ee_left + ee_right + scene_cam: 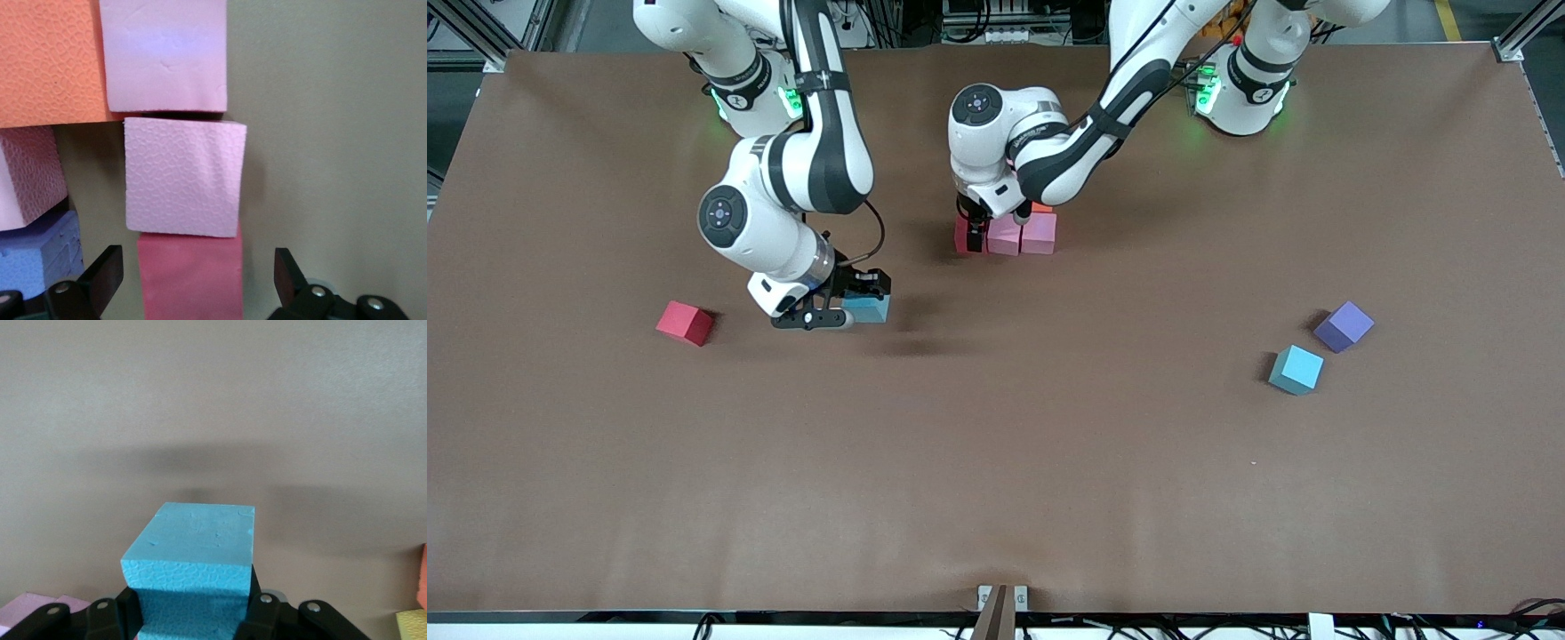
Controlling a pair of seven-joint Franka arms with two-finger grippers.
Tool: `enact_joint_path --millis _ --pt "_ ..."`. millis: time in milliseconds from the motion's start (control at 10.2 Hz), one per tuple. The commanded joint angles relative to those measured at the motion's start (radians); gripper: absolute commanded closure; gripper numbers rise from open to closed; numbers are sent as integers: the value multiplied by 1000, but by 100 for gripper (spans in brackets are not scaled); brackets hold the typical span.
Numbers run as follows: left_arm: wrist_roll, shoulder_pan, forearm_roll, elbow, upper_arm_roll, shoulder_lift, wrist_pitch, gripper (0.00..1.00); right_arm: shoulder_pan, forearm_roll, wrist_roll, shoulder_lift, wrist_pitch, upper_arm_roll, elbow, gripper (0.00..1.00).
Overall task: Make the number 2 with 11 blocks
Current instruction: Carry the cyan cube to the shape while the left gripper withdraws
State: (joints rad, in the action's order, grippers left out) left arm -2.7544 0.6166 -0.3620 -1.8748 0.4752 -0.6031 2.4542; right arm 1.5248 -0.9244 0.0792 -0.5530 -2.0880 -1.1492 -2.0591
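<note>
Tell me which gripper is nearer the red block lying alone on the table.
Right. The right gripper, shut on a light blue block, is beside the red block. The left gripper, open, is down at the pink row mid-table.

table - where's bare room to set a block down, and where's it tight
Widest bare patch: the table nearer the front camera than every block, between the red block and the loose light blue block beside the purple block. Crowded: the pink row, where the left end effector stands open, and around the right end effector, shut on a light blue block.
</note>
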Motion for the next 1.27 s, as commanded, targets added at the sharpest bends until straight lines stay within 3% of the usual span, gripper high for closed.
enact_joint_path --millis 0,489,881,1175 --pt "-117 -86 -57 -44 78 52 -27 0 25 -10 -71 10 -58 40 -12 88" --pt "66 -338 -57 -44 255 121 -200 0 29 -16 -304 7 -222 250 -12 89" --pt "341 -591 -55 -12 364 140 -250 0 0 -11 -392 -71 -210 356 65 92" --pt "616 -797 -48 31 445 143 -329 0 -56 -16 -387 -71 -195 423 68 92"
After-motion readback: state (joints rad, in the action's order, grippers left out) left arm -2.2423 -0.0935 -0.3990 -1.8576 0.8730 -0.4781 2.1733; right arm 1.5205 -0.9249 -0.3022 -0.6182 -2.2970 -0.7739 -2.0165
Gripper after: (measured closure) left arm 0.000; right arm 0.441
